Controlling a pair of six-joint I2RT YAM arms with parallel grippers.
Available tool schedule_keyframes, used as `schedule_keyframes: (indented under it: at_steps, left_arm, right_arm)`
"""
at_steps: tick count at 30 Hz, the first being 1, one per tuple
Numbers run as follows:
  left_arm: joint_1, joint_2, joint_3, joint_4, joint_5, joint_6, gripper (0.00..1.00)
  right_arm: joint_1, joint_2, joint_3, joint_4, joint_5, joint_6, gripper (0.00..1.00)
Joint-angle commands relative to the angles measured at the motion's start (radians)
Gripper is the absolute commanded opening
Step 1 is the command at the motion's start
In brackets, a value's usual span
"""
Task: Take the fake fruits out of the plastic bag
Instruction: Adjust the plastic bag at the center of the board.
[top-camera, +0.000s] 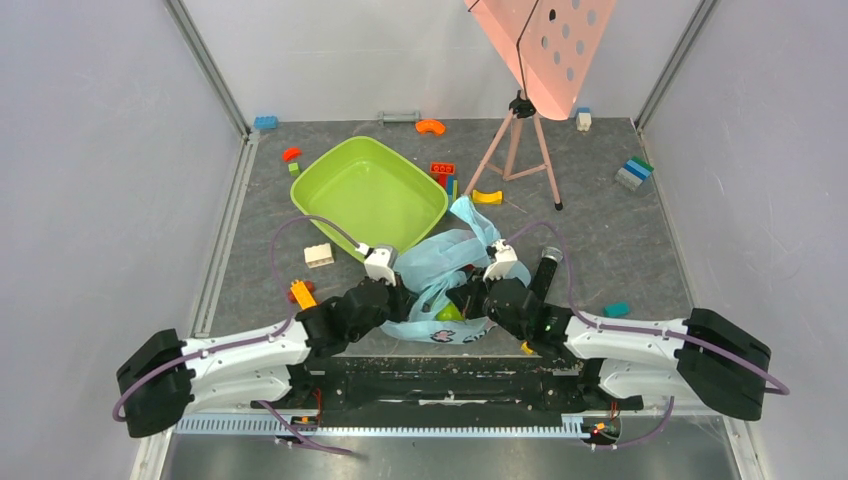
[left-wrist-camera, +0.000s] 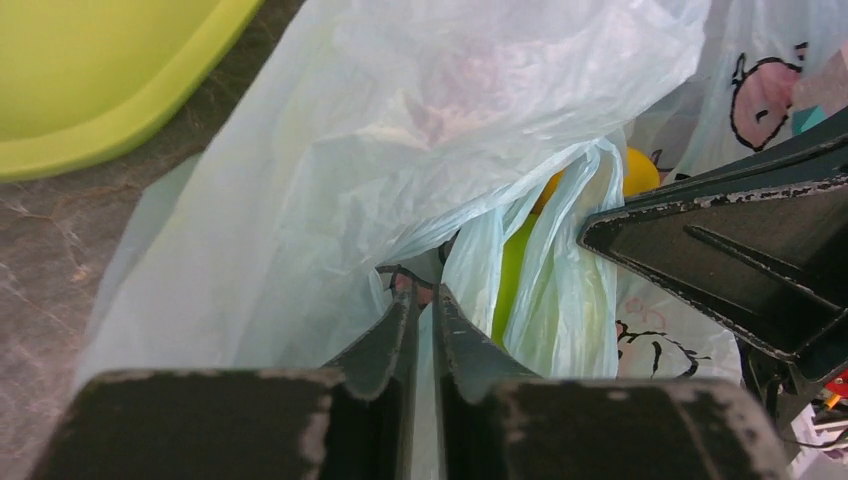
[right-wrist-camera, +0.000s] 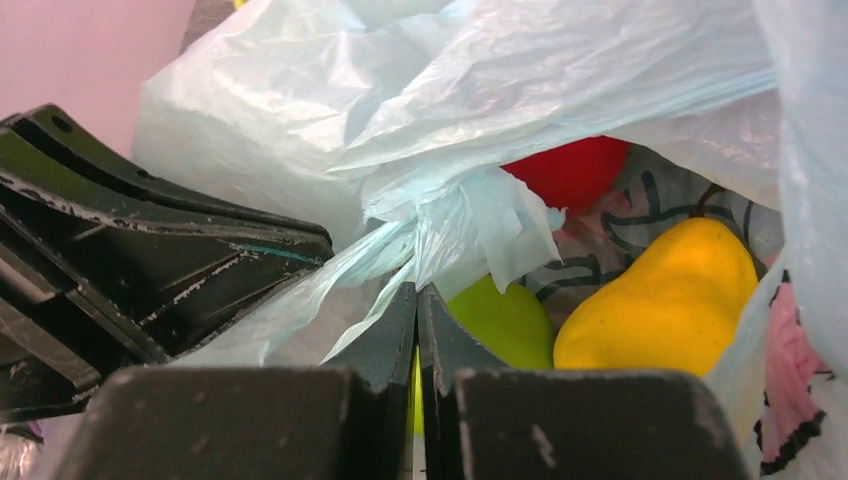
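Observation:
The light-blue plastic bag (top-camera: 450, 262) with cartoon prints lies between my two grippers, just in front of the green tub. My left gripper (top-camera: 398, 300) is just starting to open by the bag (left-wrist-camera: 400, 150) at its left side. My right gripper (top-camera: 470, 297) is shut on a fold of the bag (right-wrist-camera: 440, 230) at its right side. Through the bag's mouth the right wrist view shows a yellow pointed fruit (right-wrist-camera: 665, 295), a green apple (right-wrist-camera: 505, 320) and a red fruit (right-wrist-camera: 575, 170). The green apple (top-camera: 449, 312) peeks out in the top view. The second red fruit is hidden.
A lime-green tub (top-camera: 368, 193) stands behind the bag. A pink tripod (top-camera: 520, 150) with a perforated pink panel (top-camera: 540, 45) stands at the back right. Small toy blocks (top-camera: 319, 255) lie scattered around the tub and walls. A black cylinder (top-camera: 546, 268) lies right of the bag.

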Motion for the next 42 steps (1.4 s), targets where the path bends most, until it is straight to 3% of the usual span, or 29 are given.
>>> schedule_keyframes:
  at_steps: [1,5,7,17,21,28,32,42]
  left_arm:
    - [-0.005,-0.091,0.023,-0.049,-0.047,-0.016,0.24]
    - [-0.004,-0.180,0.054,-0.124,-0.081,-0.030,0.57]
    - [-0.004,-0.213,0.081,-0.179,-0.100,-0.039,0.64]
    - [-0.001,-0.272,0.212,-0.304,-0.138,-0.057,0.68]
    - [-0.001,-0.252,0.230,-0.306,-0.097,-0.060,0.62]
    - [-0.004,-0.205,0.189,-0.231,0.059,-0.106,0.21]
    - [-0.011,-0.182,0.169,-0.204,0.103,-0.130,0.05]
    - [-0.088,-0.205,0.118,-0.247,0.078,-0.236,0.02]
  right_arm:
    - [0.006,-0.044,-0.026,0.126,-0.053,-0.116,0.00]
    - [0.036,-0.075,-0.034,0.168,-0.099,-0.225,0.00]
    - [0.054,-0.080,-0.035,0.187,-0.140,-0.272,0.00]
    - [0.174,0.004,-0.049,0.414,-0.466,-0.421,0.00]
    - [0.207,0.078,-0.053,0.498,-0.547,-0.447,0.00]
    - [0.213,0.158,-0.116,0.627,-0.480,-0.409,0.00]
    - [0.213,0.198,-0.108,0.640,-0.448,-0.396,0.00]
    - [0.212,0.238,-0.102,0.654,-0.295,-0.343,0.00]
